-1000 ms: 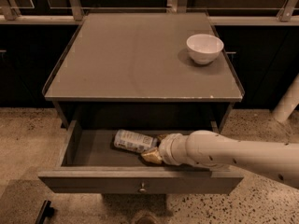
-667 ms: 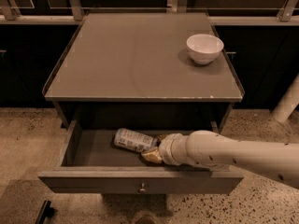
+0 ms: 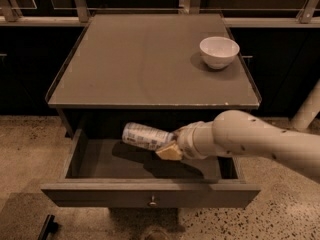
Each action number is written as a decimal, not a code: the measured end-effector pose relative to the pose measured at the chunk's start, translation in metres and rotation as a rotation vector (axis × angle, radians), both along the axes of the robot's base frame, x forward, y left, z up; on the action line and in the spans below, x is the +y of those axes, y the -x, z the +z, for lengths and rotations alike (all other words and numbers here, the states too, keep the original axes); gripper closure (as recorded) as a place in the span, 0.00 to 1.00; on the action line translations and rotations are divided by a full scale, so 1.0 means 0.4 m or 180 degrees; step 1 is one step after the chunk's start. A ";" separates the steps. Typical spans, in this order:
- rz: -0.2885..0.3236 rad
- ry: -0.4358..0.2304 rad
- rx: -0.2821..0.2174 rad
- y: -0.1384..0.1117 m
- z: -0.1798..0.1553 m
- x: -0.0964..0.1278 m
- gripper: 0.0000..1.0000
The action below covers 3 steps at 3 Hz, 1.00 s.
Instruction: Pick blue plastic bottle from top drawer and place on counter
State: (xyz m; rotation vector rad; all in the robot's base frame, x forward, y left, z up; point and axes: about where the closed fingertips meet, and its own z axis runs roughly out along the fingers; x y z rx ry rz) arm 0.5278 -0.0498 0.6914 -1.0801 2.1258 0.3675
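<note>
The blue plastic bottle (image 3: 142,135), with a pale printed label, lies sideways and hangs a little above the floor of the open top drawer (image 3: 95,160), casting a shadow below it. My gripper (image 3: 168,146) reaches in from the right on the white arm (image 3: 250,139) and is shut on the bottle's right end. The bottle's cap is hidden by the gripper. The grey-brown counter (image 3: 140,59) lies above, behind the drawer.
A white bowl (image 3: 219,51) stands on the counter at the back right. The drawer front carries a small round knob (image 3: 152,201). Speckled floor lies on both sides. A white post (image 3: 307,109) stands at the right.
The bottle has risen off the drawer floor, held in my gripper, and the arm has lifted slightly with it.
</note>
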 end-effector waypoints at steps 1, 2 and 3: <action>-0.0050 0.0147 0.0001 0.025 0.162 -0.058 1.00; -0.0064 0.0124 0.0122 0.067 0.275 -0.107 1.00; -0.0088 0.0084 0.0226 0.112 0.360 -0.142 1.00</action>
